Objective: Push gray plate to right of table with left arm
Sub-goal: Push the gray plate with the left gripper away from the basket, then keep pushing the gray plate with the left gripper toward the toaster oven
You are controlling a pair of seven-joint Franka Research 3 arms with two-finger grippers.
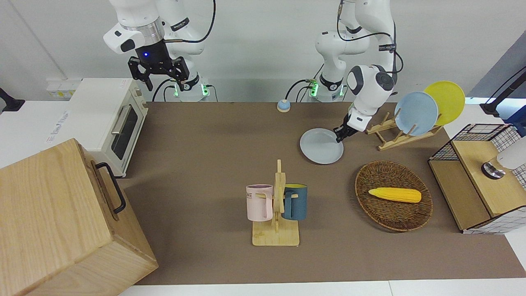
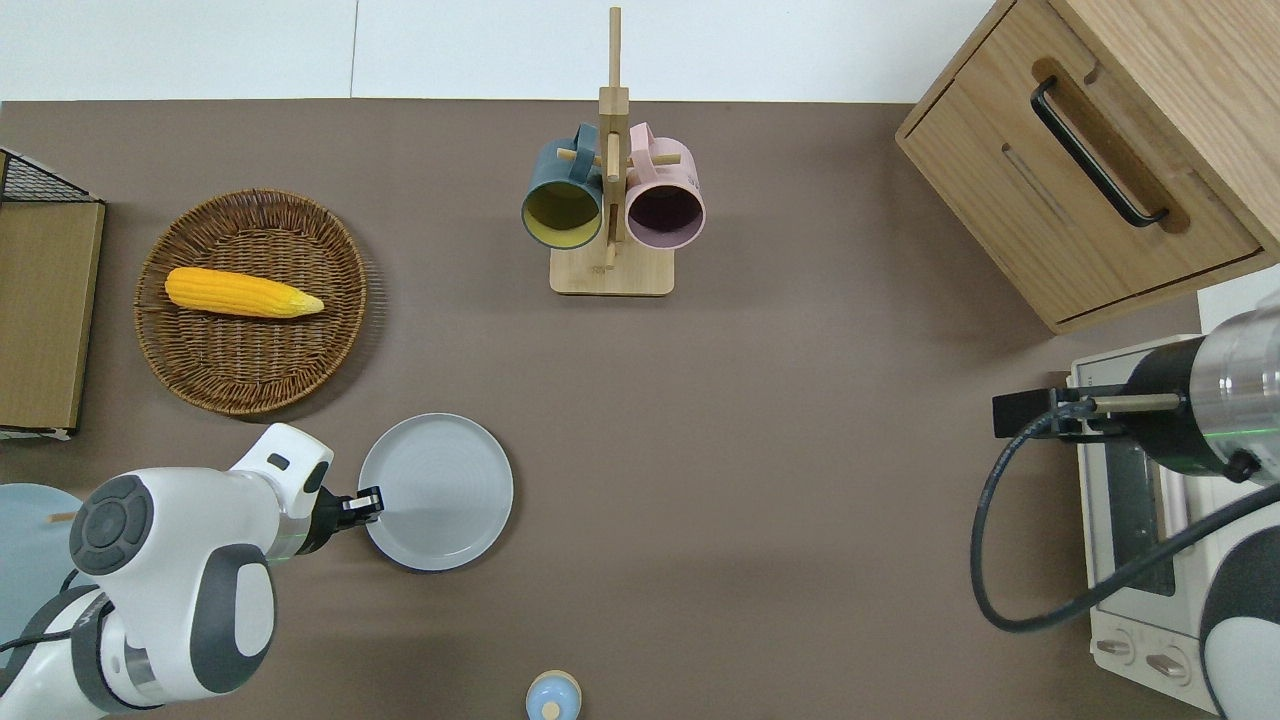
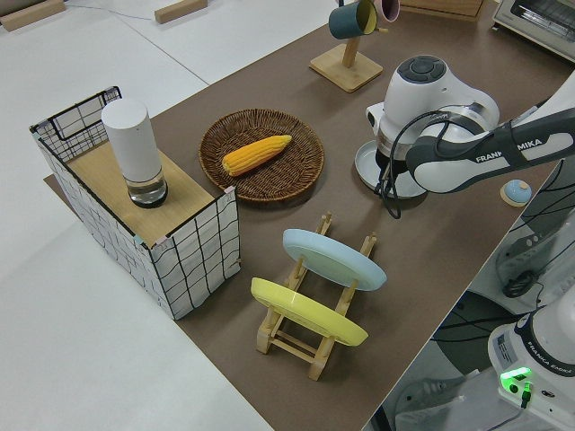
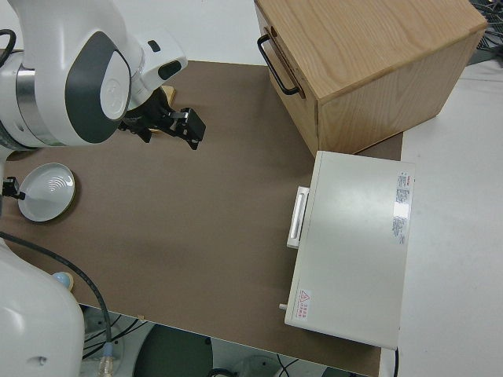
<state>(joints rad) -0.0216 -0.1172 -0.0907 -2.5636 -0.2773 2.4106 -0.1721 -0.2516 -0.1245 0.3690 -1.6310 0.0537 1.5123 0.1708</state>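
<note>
The gray plate point(image 2: 436, 492) is lying flat on the table point(image 2: 780, 520), nearer to the robots than the wicker basket point(image 2: 252, 300) and shifted from it toward the right arm's end. The left gripper point(image 2: 366, 500) is pressing low against the plate's rim on the side facing the left arm's end of the table, touching it; its fingers are closed. The left arm point(image 1: 367, 84) is reaching down to that spot from its base.

The basket is holding a yellow corn cob point(image 2: 243, 292). Farther from the robots than the plate, toward the middle of the table, the mug rack point(image 1: 276, 205) is standing upright with a pink mug point(image 1: 259, 201) and a dark blue mug point(image 1: 294, 200) hanging on it. The dish rack point(image 1: 396, 133) beside the plate, toward the left arm's end, is carrying a sky-blue plate point(image 1: 416, 113) and a yellow plate point(image 1: 446, 100) on edge.

The right arm is parked, its gripper point(image 1: 158, 70) hanging with fingers spread wide
</note>
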